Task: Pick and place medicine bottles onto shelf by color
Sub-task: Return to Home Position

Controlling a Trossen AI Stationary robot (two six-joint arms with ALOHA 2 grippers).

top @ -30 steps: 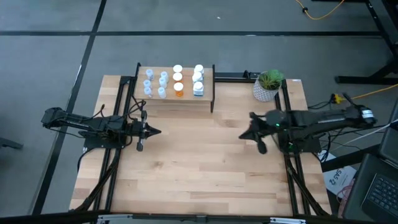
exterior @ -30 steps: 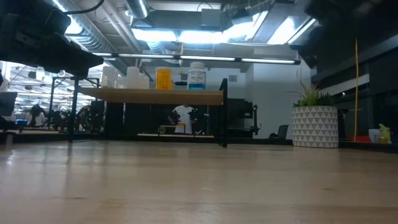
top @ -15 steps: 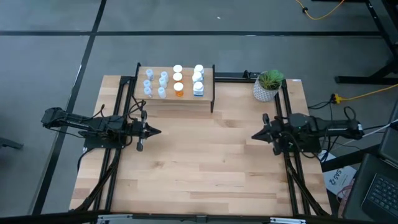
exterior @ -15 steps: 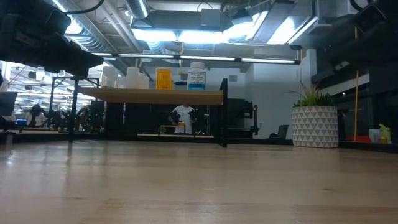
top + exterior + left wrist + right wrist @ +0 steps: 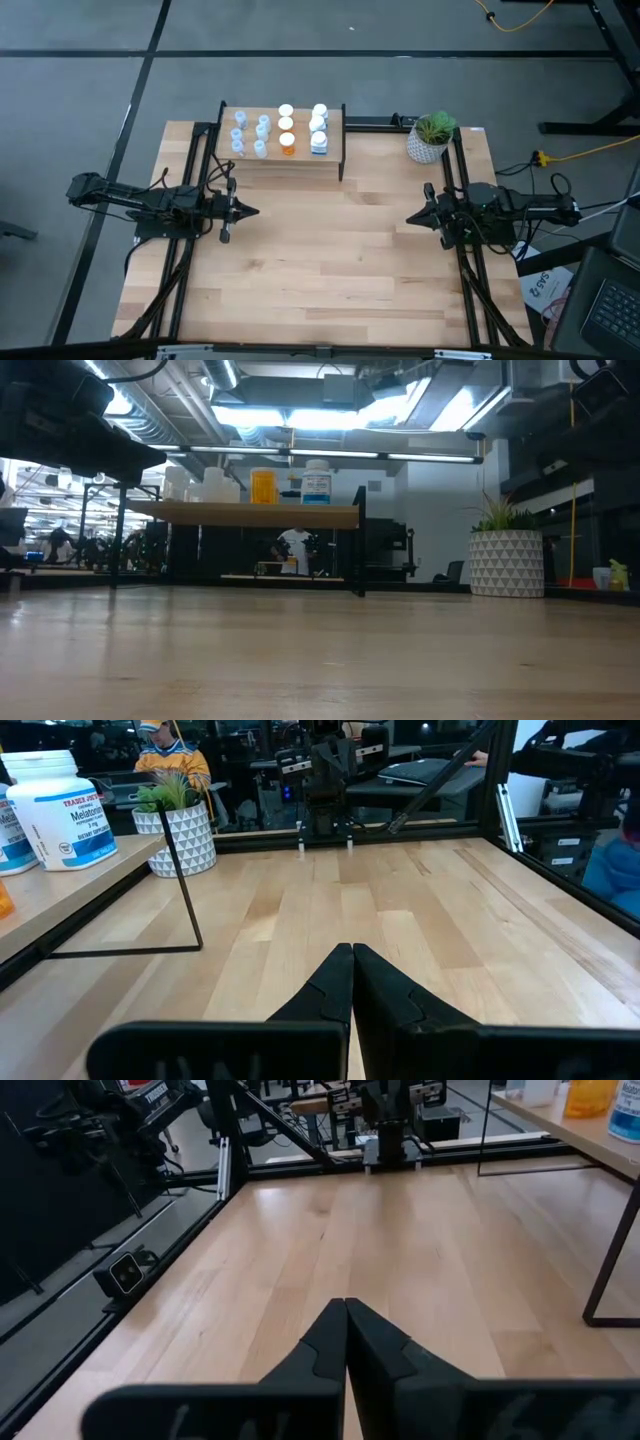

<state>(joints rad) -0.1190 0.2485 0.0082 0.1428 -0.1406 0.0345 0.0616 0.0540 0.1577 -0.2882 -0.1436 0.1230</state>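
Note:
The shelf [image 5: 282, 157], a small wood-topped platform on thin black legs, stands at the table's far side. All the medicine bottles stand on it: pale-blue vials [image 5: 250, 134] at its left, white-capped bottles with an orange one [image 5: 287, 144] in the middle, blocky white ones [image 5: 318, 140] at its right. My left gripper [image 5: 255, 211] is shut at the table's left side, level, holding nothing. My right gripper [image 5: 408, 218] is shut at the right side, level, holding nothing. Both show shut fingertips in their wrist views [image 5: 352, 952] [image 5: 345, 1306].
A white pot with a green plant [image 5: 431, 137] stands at the table's far right, beside the shelf. Black frame rails [image 5: 466, 270] run along the table's left and right sides. Bare wooden tabletop [image 5: 320, 260] lies between the two grippers and toward the near edge.
My right gripper has drawn back toward the table's right edge and sunk a little, tipping nearer to level, still shut. It came to rest about half a second ago. The bottles and the left arm have kept still.

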